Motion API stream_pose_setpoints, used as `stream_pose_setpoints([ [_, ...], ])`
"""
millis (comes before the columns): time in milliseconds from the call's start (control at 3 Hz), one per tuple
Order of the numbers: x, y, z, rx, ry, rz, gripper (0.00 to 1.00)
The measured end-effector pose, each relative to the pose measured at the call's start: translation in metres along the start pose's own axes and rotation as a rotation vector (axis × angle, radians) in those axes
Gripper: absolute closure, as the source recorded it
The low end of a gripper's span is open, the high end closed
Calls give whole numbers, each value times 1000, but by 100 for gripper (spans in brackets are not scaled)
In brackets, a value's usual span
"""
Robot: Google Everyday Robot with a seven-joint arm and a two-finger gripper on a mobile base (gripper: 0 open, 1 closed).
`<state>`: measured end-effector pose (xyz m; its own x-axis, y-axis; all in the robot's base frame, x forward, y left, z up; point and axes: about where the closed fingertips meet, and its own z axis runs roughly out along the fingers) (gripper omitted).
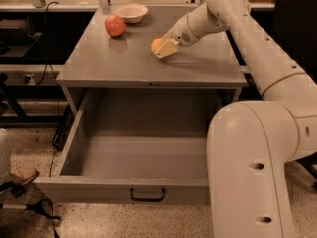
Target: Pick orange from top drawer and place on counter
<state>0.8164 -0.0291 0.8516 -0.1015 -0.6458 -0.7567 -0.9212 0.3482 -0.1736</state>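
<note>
The gripper [161,49] is hovering low over the tabletop [124,63], its fingers [167,47] letting go of and partly hiding the orange [155,43].

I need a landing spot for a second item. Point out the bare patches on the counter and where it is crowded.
Bare: the front-left of the counter, between the red fruit and the front edge, and the front strip below the gripper, which is letting go of the orange mid-counter. Crowded: the back-left corner, where the bowl sits beside the red fruit.
</note>
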Motion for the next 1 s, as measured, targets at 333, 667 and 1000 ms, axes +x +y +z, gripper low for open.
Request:
stream_pose_setpoints([
  [333,4,3,-1,-19,24,4,51],
  [667,5,3,-3,-26,26,6,29],
  [1000,7,2,-9,-22,26,10,6],
])
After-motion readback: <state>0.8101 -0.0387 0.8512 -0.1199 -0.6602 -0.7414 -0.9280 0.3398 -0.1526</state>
